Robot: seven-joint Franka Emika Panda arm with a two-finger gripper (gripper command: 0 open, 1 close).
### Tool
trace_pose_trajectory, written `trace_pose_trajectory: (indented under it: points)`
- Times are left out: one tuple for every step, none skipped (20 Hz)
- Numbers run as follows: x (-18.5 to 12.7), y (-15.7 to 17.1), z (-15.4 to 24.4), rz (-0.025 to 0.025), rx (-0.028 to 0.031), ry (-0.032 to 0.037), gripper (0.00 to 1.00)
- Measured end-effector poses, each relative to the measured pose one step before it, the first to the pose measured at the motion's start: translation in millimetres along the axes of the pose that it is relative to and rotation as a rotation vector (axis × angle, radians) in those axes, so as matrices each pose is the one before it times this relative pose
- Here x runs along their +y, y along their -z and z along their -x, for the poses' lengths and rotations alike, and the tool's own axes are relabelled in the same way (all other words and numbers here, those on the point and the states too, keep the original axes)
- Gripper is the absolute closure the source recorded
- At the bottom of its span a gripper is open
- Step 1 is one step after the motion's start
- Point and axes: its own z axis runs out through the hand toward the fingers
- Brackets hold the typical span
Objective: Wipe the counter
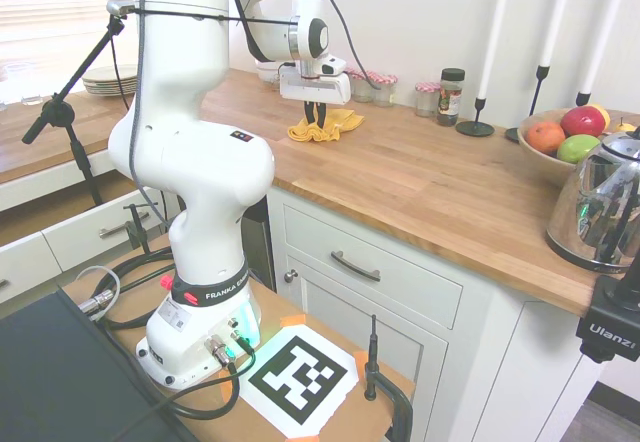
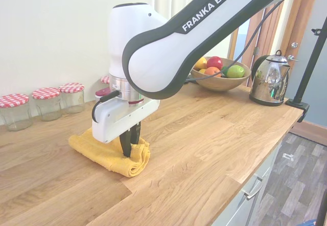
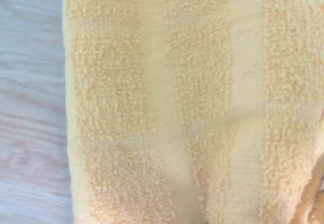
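From my second exterior view I see three red-checked lidded jars [image 2: 48, 102] along the wall on the left. Next comes the yellow cloth [image 2: 104, 153], lying rumpled on the counter [image 2: 214, 134], with my gripper [image 2: 126, 152] pointing straight down, its fingers drawn narrow and pinching a fold of the towel. Further right stand the fruit bowl [image 2: 220, 82] and the steel kettle [image 2: 269, 80].
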Motion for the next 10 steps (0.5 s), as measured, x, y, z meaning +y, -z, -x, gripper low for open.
trace_pose_trajectory:
  points:
    - [-1.16,0.06,1.57,0.00111,0.00253,0.00313,1.0]
    - [-1.41,0.11,1.96,0.00178,0.00363,0.00475,1.0]
    - [-1.84,0.15,2.55,0.002,0.00422,0.00636,1.0]
    - [-2.48,0.13,3.46,0.00163,0.00361,0.00506,1.0]
    - [-2.35,0.17,3.29,0.0016,0.00371,0.00545,1.0]
    - [-1.89,0.18,2.64,0.00054,0.00181,0.00392,1.0]
    - [-1.53,0.15,2.16,-0.00001,0.00064,0.0021,1.0]
    - [-0.86,0.06,1.22,-0.00006,0.00025,0.00125,1.0]
    - [-0.29,0.0,0.41,0.00005,0.00027,0.00059,1.0]
    - [-0.05,0.0,0.07,0.00011,0.00025,0.00028,1.0]
